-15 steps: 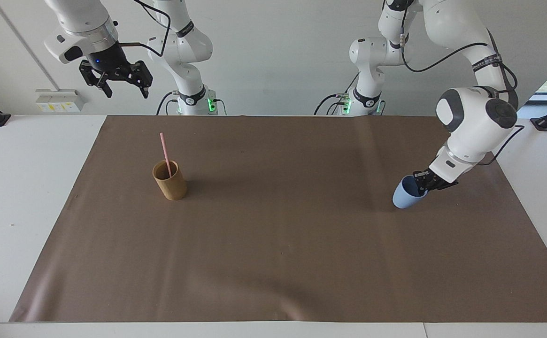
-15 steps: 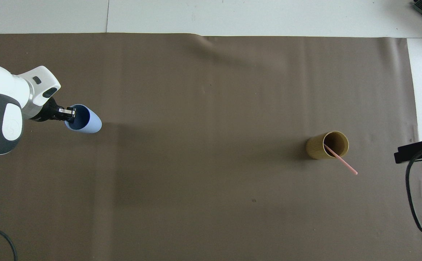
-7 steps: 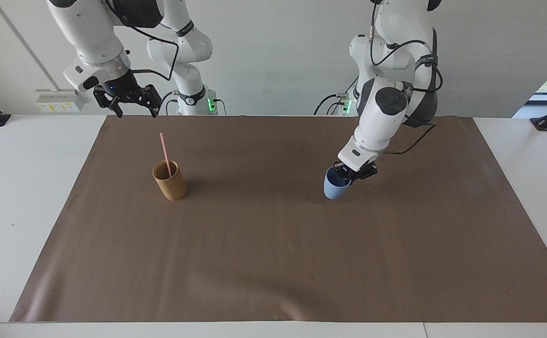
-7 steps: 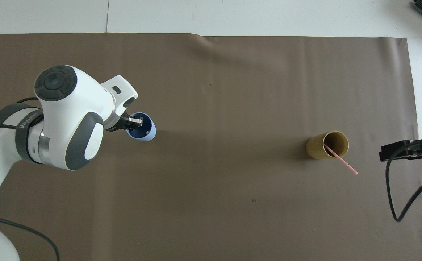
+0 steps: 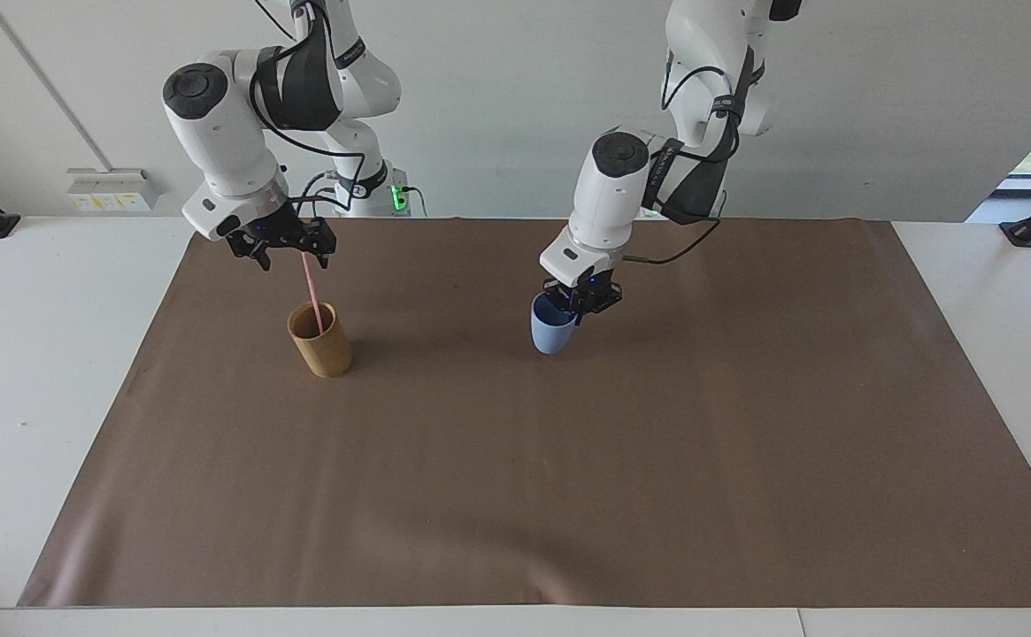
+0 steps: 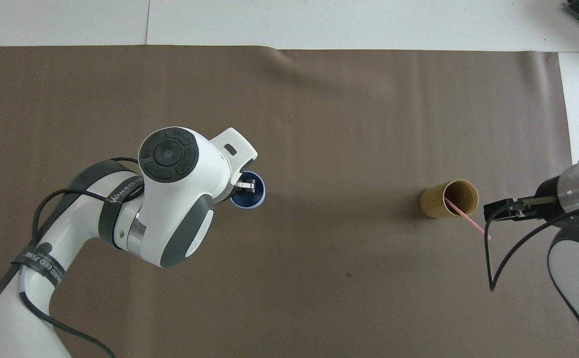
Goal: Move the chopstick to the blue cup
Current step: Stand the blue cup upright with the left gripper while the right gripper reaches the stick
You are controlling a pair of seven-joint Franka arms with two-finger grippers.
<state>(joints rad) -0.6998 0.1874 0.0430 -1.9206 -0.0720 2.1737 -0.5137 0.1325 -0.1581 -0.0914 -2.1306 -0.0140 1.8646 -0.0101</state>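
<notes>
Overhead view: a white counter (image 6: 369,22) draped in a brown mat (image 6: 319,124) carries two Franka arms at work on moving a chopstick into a blue cup. Reaching in toward the middle of the mat, the left end effector (image 5: 579,301) is clenched on the rim of the blue cup (image 5: 552,329), one finger inside the cup, which hangs slightly tilted with its base at or just above the mat; I cannot tell which from where I stand. Toward the right arm's end of the counter, a tan wooden cup (image 5: 320,341) stands upright with the pale pink chopstick (image 5: 311,287) leaning in it, its top end tipped toward the robots. Over that top end the right end effector (image 5: 283,252) hovers with its fingers spread wide, grasping nothing.

By my reading, the cup is being brought within reach while the right arm lines up for the pick. What the next move seems to call for is the spread fingers closing squarely on the thin stick and a straight lift clear of the tan cup. Nothing else lies on the mat between the two cups; the slim, leaning stick and the tan cup's rim look like the only snags.
</notes>
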